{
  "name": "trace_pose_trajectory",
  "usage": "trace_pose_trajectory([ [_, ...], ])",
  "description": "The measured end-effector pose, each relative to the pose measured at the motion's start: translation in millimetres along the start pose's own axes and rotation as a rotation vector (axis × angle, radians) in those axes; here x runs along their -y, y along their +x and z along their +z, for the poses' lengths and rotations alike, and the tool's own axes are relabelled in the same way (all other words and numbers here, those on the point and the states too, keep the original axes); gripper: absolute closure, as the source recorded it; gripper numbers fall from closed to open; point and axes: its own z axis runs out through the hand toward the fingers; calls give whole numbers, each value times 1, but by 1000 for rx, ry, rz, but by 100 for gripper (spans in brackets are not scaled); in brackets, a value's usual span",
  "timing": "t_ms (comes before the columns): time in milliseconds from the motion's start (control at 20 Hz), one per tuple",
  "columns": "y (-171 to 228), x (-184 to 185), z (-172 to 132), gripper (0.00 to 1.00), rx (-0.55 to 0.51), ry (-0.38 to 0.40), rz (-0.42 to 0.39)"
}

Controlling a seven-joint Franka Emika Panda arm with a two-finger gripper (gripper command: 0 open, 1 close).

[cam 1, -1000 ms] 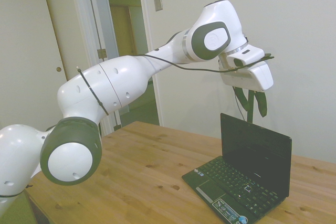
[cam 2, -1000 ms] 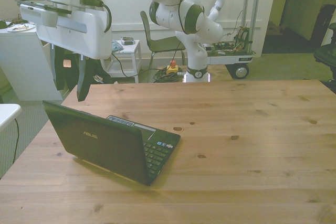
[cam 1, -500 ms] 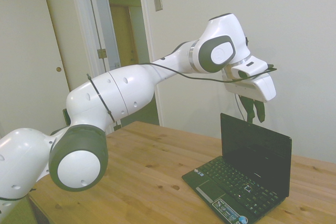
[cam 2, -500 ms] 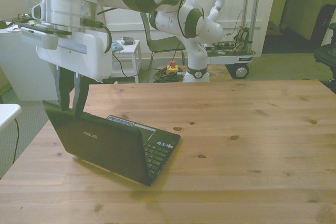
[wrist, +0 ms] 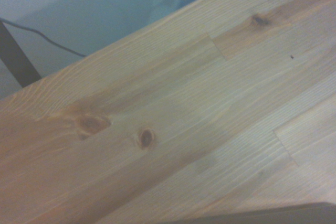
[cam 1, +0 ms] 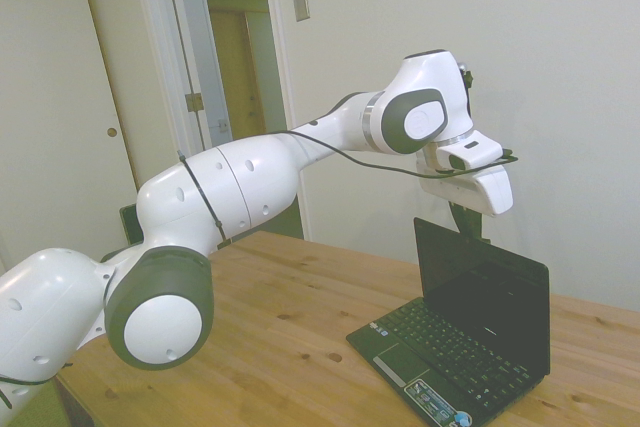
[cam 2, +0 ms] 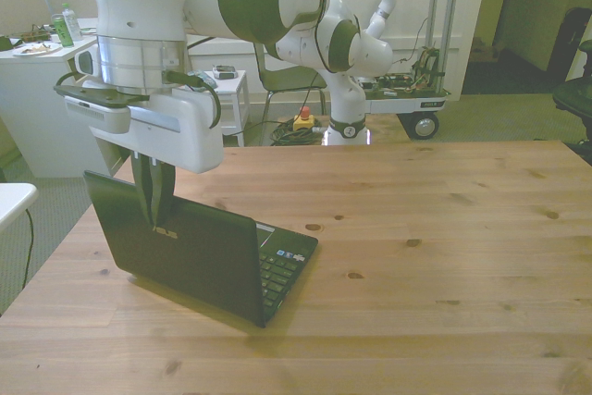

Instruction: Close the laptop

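The small black laptop (cam 1: 480, 319) stands open on the wooden table (cam 1: 290, 327), keyboard and dark screen facing the arm's side. From the front I see the back of the laptop (cam 2: 208, 261), its glossy lid bearing a small silver logo. My gripper (cam 2: 154, 217) hangs against the back of the lid near its top edge, fingers together and shut on nothing. In the side view the gripper (cam 1: 472, 230) shows just behind the lid's top edge, with its tips hidden by the lid. The wrist view holds wood planks and a dark strip of the laptop's (wrist: 262, 216) edge.
The laptop sits near the table's (cam 2: 416, 256) edge at the front view's left. A white ledge (cam 2: 13, 197) stands just beyond that edge. Behind the table are a chair (cam 2: 277, 71), a wheeled cart (cam 2: 416, 94) and a white counter (cam 2: 42, 99). A wall rises behind the laptop in the side view.
The gripper has come down and in toward the lid's back, from above and beside it to touching it. Its fingers look closer together. The lid has tipped slightly toward the keyboard.
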Motion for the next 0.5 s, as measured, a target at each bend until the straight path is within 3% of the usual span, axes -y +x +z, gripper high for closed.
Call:
trace_pose_trajectory([
  [500,-21,-10,7,100,104,-132,-14],
])
